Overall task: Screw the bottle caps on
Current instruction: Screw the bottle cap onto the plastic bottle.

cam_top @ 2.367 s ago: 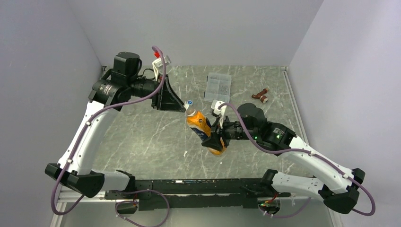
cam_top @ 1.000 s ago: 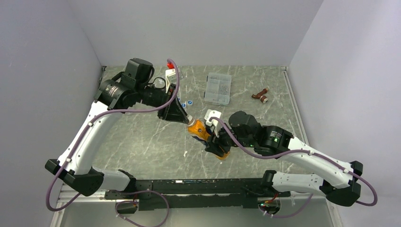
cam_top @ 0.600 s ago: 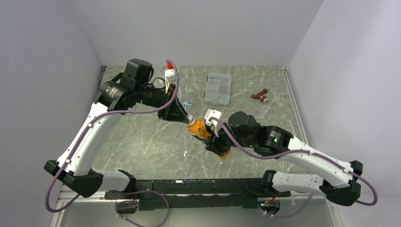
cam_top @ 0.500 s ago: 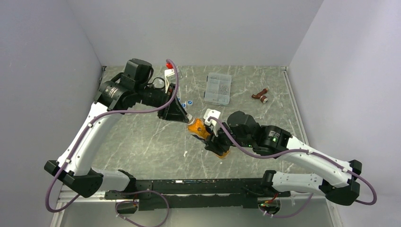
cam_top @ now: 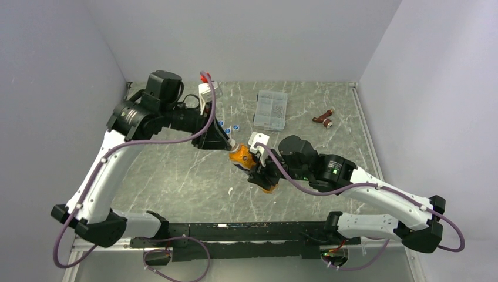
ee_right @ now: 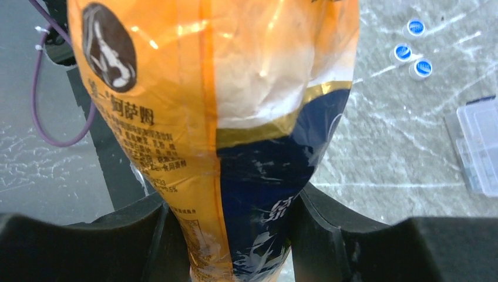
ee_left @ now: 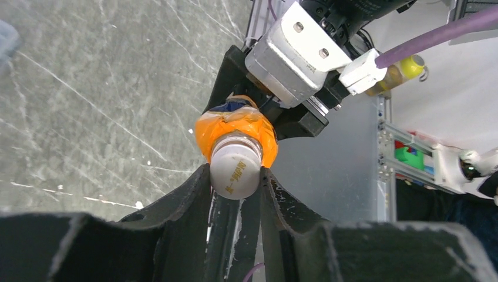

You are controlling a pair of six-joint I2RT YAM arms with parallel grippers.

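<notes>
An orange bottle (cam_top: 243, 158) with a dark blue label band is held tilted over the middle of the table. My right gripper (cam_top: 262, 177) is shut on its lower body (ee_right: 246, 147); both fingers (ee_right: 329, 229) press the label. My left gripper (cam_top: 228, 145) sits at the bottle's neck. In the left wrist view its two fingers (ee_left: 197, 188) flank and touch a pale cap (ee_left: 235, 167) that sits on the orange bottle (ee_left: 235, 130). Three loose blue bottle caps (ee_right: 403, 52) lie on the table; in the top view these loose caps (cam_top: 235, 127) are just behind the left gripper.
A flat clear plastic box (cam_top: 271, 110) lies at the back centre, also at the right edge (ee_right: 478, 153) of the right wrist view. A small brown pipe-like object lies at the back right. The right arm's white camera housing (ee_left: 296, 53) is close behind the bottle.
Both arms have shifted a little to the left with the bottle between them. The left gripper has stayed on the cap and the right gripper on the bottle.
</notes>
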